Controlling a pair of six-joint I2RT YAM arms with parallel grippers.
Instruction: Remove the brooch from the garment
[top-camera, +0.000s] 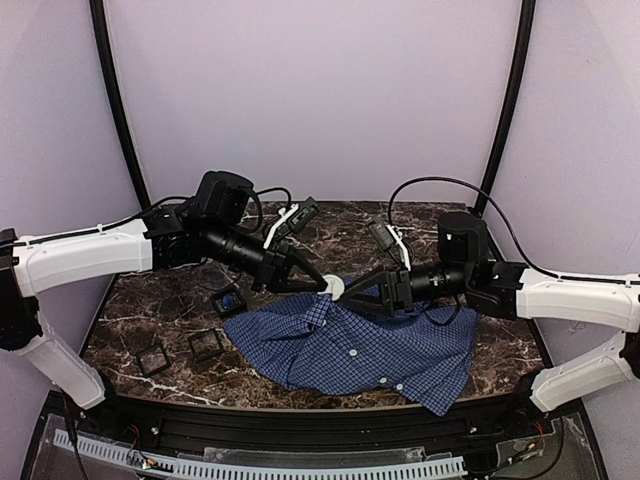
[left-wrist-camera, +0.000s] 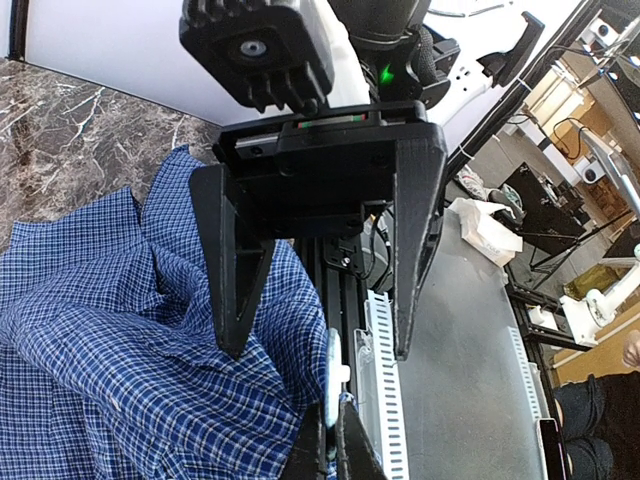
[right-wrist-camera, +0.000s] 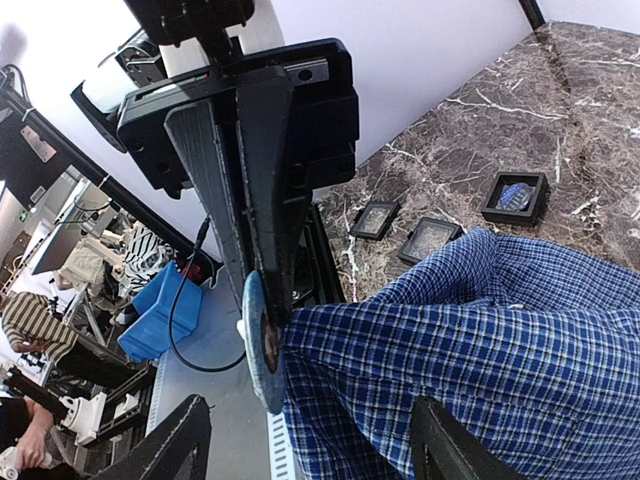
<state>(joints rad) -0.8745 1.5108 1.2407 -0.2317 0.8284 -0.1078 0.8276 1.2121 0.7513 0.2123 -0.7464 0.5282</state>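
The blue-and-white check shirt (top-camera: 360, 345) lies on the marble table, one fold pulled up toward the middle. A pale round brooch (top-camera: 333, 288) is pinned on that raised fold. My left gripper (top-camera: 322, 284) is shut on the brooch's edge; in the left wrist view the gripper (left-wrist-camera: 335, 410) pinches the disc (left-wrist-camera: 333, 380). My right gripper (top-camera: 380, 291) faces it, open, its fingers either side of the raised cloth (right-wrist-camera: 420, 340). In the right wrist view the right gripper (right-wrist-camera: 310, 402) is wide open and the brooch (right-wrist-camera: 262, 340) hangs from the left gripper's tips.
Three small black square trays (top-camera: 228, 299) (top-camera: 205, 345) (top-camera: 152, 357) sit left of the shirt; one (right-wrist-camera: 514, 196) holds a blue item. A black rail (top-camera: 300, 425) runs along the table's near edge.
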